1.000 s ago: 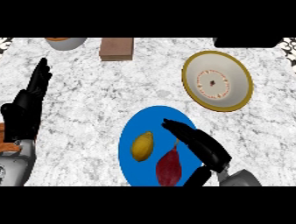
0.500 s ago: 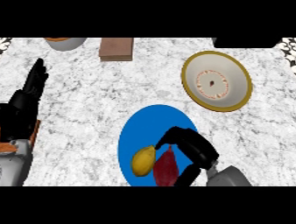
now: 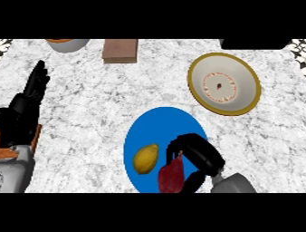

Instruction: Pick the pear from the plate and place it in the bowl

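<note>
— Two fruits lie on the blue plate [image 3: 162, 124] we see from above. Which one are we after?

— We want the dark red pear [image 3: 172, 176]. It sits at the near edge of the plate, just beside a yellow lemon [image 3: 146, 158] on its left.

— Where is our right hand [image 3: 199, 156]?

— It is right over the pear. Its fingers are bent down like a hook around the top of the pear, and they seem to touch it. We cannot tell if the pear is off the plate.

— And the bowl [image 3: 224, 84]?

— It is past the plate, up and to the right. It is white with a gold rim and a ring of red dots inside. It stands apart from the plate.

— What about our left hand [image 3: 23, 111]?

— It rests at the left side, fingers straight and close together, pointing up. It holds nothing.

— What else do we see?

— We see a brown block [image 3: 120, 50] at the far edge, and beside it a grey cup [image 3: 69, 44] that is partly cut off. A brown board [image 3: 2, 147] is at the left, under our arm. All of it is on the speckled white counter [image 3: 109, 99].
</note>
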Motion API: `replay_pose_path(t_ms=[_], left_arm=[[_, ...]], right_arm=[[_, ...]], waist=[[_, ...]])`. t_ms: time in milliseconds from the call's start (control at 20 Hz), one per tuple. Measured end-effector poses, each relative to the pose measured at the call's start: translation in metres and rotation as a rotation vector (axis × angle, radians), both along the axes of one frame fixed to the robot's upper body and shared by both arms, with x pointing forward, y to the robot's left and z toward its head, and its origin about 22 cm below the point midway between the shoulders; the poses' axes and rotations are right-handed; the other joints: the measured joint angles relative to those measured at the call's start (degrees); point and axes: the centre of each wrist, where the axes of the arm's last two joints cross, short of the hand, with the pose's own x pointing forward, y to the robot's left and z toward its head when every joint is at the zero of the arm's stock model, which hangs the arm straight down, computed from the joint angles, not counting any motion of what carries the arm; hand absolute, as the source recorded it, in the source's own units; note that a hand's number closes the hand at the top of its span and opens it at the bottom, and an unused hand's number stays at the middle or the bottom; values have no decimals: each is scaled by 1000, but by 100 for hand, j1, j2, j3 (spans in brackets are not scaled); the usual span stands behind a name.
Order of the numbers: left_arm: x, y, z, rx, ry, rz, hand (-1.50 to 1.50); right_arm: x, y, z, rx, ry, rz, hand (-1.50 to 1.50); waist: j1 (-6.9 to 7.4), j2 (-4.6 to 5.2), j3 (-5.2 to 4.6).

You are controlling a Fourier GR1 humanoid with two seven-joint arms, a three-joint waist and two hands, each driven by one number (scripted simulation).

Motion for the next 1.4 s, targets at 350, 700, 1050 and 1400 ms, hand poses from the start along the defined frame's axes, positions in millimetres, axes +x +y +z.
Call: replay_pose_path(t_ms=[350, 700, 1050, 1400], left_arm=[[7, -10, -2, -3, -8, -29, 0], [12, -24, 0, -6, -11, -83, 0], [18, -30, 1, -5, -3, -100, 0], [20, -26, 0, -5, -1, -77, 0]], right_arm=[[11, 35, 17, -114, 10, -197, 150], [32, 69, 48, -189, 50, -536, 150], [48, 112, 109, -24, -62, -828, 150], [68, 140, 142, -26, -202, -1008, 150]], waist=[[189, 31, -4], [512, 62, -1], [571, 25, -4], [438, 17, -10]])
